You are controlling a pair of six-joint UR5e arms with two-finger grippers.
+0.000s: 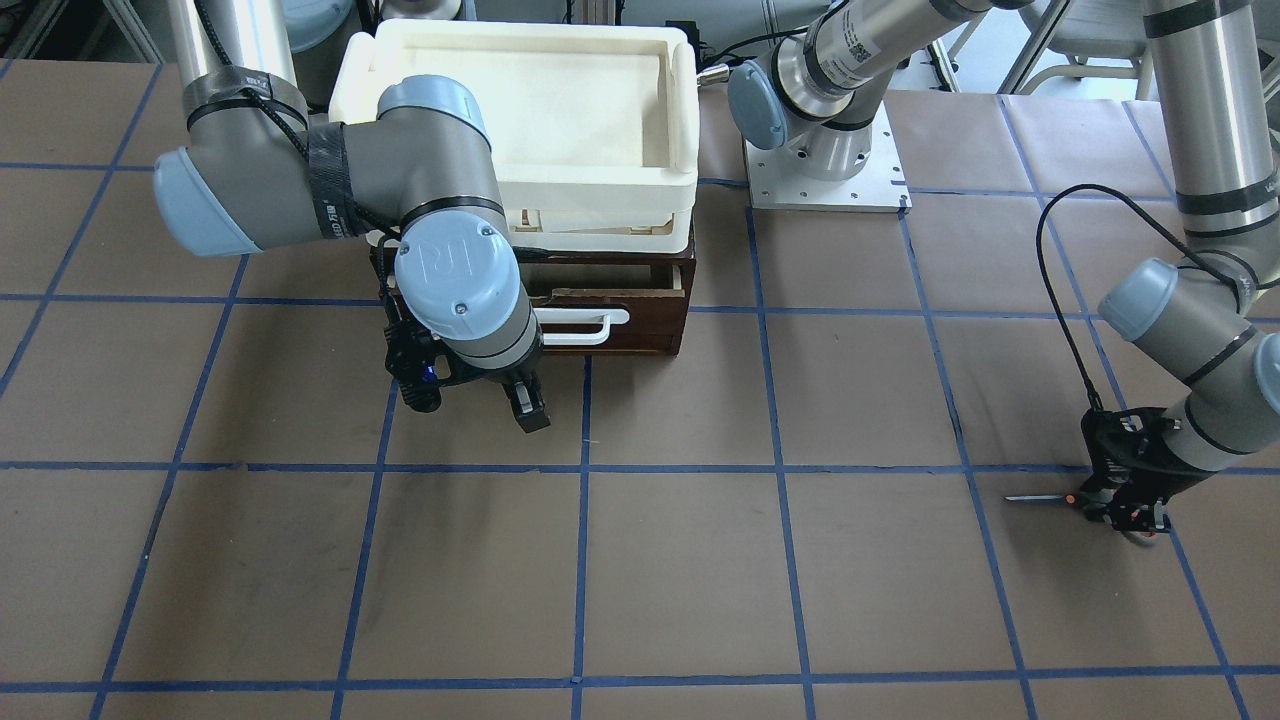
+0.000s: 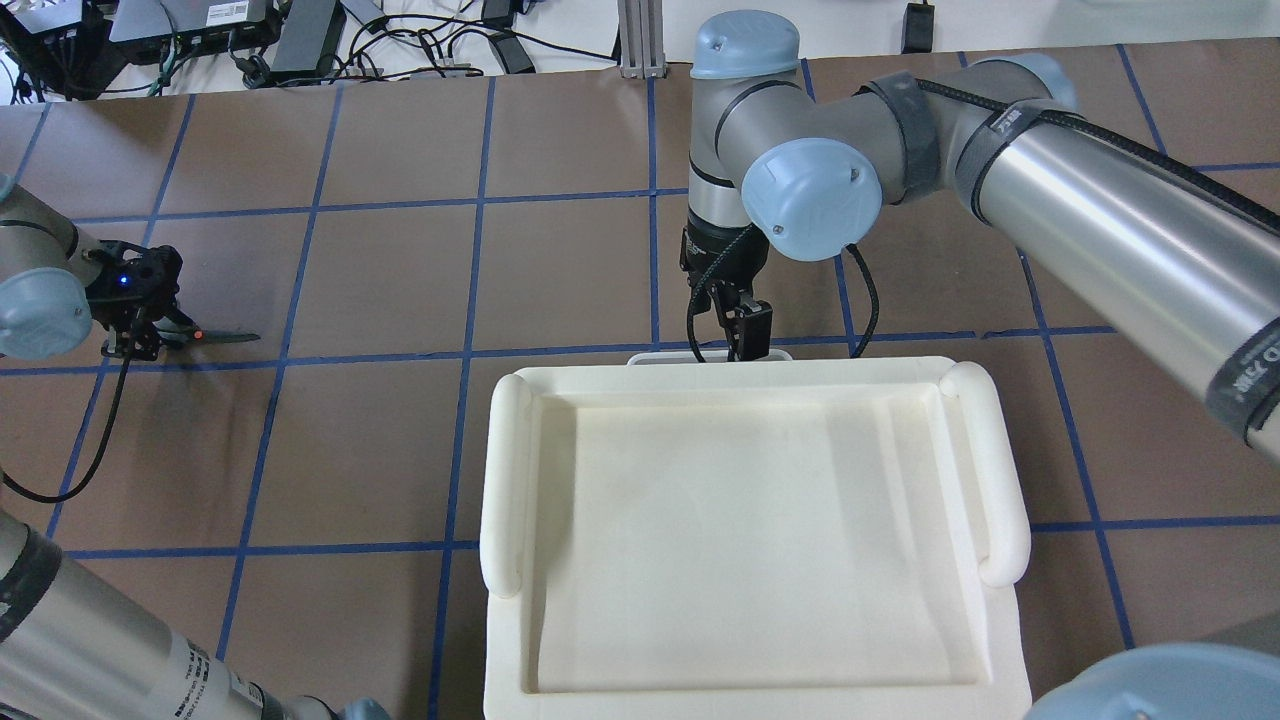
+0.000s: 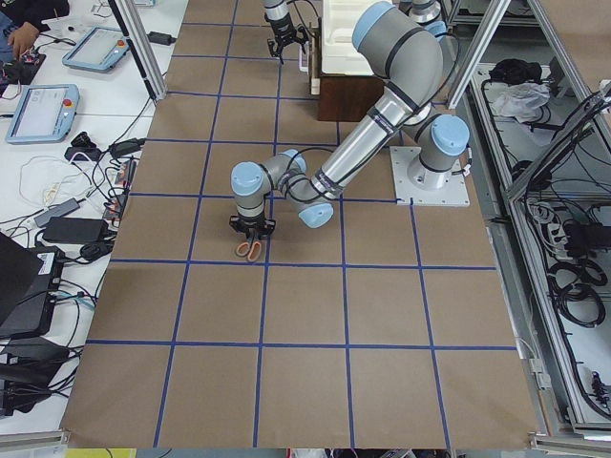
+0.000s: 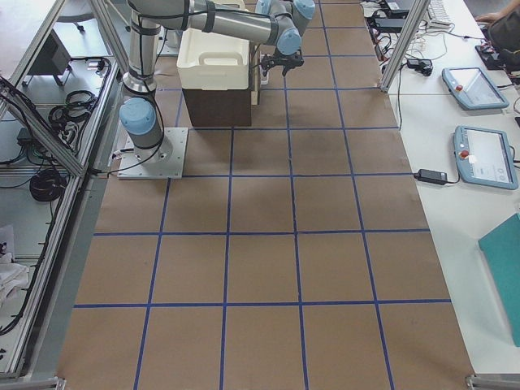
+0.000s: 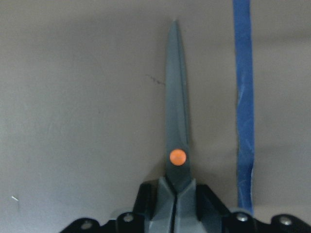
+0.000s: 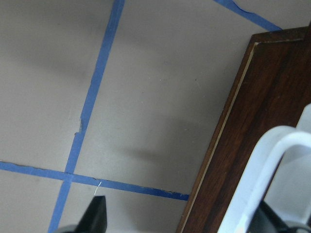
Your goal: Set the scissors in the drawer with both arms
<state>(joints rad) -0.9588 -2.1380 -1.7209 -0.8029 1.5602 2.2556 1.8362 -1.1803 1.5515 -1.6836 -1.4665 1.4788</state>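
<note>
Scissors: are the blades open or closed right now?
Closed. In the left wrist view the scissors show both blades lying together as one narrow point beyond the orange pivot dot.

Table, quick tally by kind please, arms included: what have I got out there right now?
Scissors: 1
Drawer: 1
White bin: 1
Robot arms: 2, left arm and right arm
Total: 5

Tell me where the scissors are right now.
In the overhead view the scissors are at the far left of the table, handles in the left gripper, far from the drawer.
</note>
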